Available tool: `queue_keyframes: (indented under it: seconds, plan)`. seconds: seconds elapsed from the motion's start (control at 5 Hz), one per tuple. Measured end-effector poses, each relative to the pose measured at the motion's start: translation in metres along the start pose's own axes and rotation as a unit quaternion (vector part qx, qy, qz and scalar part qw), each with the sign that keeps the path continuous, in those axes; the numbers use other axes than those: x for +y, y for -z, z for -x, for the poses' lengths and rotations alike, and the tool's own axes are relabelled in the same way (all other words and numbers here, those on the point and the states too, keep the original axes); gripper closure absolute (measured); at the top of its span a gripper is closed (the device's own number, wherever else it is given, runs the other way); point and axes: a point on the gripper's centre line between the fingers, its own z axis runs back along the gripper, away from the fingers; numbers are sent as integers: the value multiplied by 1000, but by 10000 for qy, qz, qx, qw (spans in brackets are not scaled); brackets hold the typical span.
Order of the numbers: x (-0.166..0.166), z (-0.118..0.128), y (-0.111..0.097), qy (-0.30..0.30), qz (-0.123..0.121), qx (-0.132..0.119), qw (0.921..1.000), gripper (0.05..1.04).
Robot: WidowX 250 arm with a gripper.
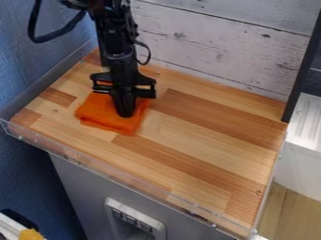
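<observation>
Folded orange cloth [100, 111] on L side of wood tabletop [207, 126], right below blk gripper [125, 114], most of it L of the tip, approx. sq., no clear long axis; open/shut or pinching: can't tell.

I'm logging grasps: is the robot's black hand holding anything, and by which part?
That cannot be told: the black hand is down at the folded orange cloth, but whether it grips any part is hidden.
</observation>
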Motion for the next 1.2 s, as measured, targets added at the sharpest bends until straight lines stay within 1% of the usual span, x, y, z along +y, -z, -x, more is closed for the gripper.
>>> queue_keyframes:
  seconds: [0.2, 0.4, 0.6, 0.8, 1.0, 1.2]
  plan:
    - [-3, 6, 1, 351, 14, -23, 9994, 1009]
    - [-6, 10, -10, 687, 12, 40, 9976, 851]
    - [-20, 17, -32, 940, -29, 2, 9956, 622]
    - [-46, 31, -49, 1172, -96, 9, 9931, 293]
    - [-72, 44, -67, 1270, -134, 7, 9918, 85]
    - [-96, 59, -78, 1356, -194, 95, 9905, 82]
